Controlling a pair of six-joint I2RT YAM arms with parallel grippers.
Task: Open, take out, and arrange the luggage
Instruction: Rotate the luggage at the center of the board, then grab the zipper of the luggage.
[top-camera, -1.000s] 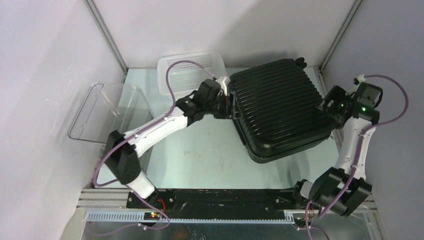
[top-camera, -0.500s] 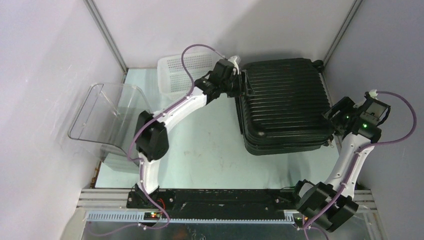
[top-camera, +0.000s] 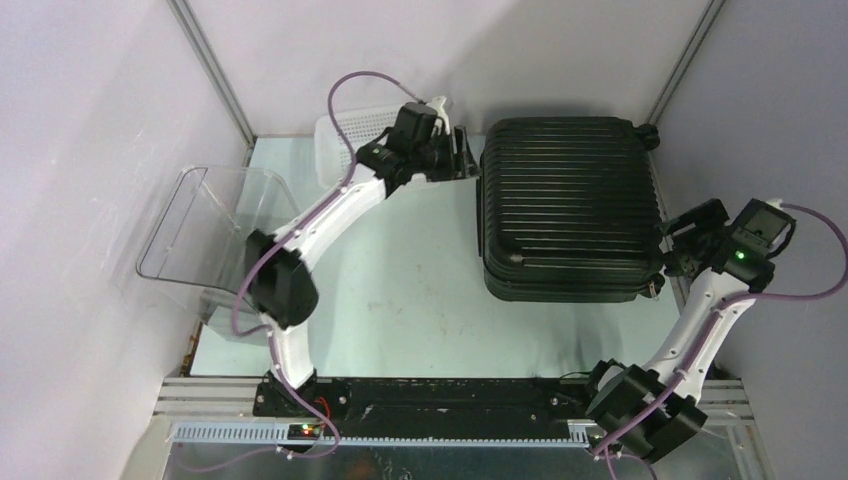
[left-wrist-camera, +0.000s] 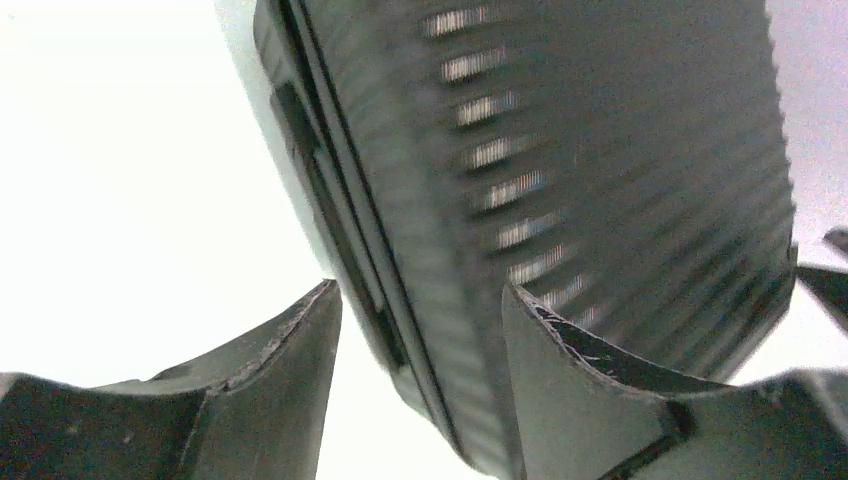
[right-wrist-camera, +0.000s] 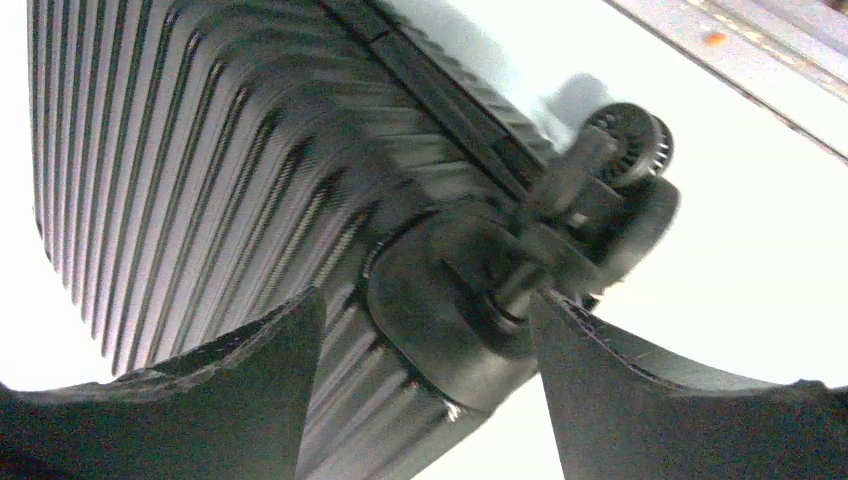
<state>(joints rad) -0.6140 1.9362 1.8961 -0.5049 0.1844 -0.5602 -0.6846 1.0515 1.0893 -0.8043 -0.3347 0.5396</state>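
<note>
The luggage (top-camera: 570, 205) is a big black ribbed hard-shell case. It lies flat and closed at the back right of the table, square to the walls. My left gripper (top-camera: 466, 160) hovers at its back-left corner, jaws open. In the left wrist view that corner of the luggage (left-wrist-camera: 600, 150) shows between the spread fingers, with a bright gap beside the left finger (left-wrist-camera: 290, 350). My right gripper (top-camera: 676, 240) is open at the case's right edge. In the right wrist view the luggage (right-wrist-camera: 200, 150) and a black wheel (right-wrist-camera: 630, 140) with its housing sit between the fingers.
A white perforated basket (top-camera: 345, 135) stands at the back, behind the left arm. A clear plastic bin (top-camera: 215, 225) sits at the left edge. Grey walls and metal corner posts close in the table on three sides.
The luggage has swung from a skewed pose to square and slid toward the back right. The left gripper has come off its left edge. The right gripper has drawn back to the right.
</note>
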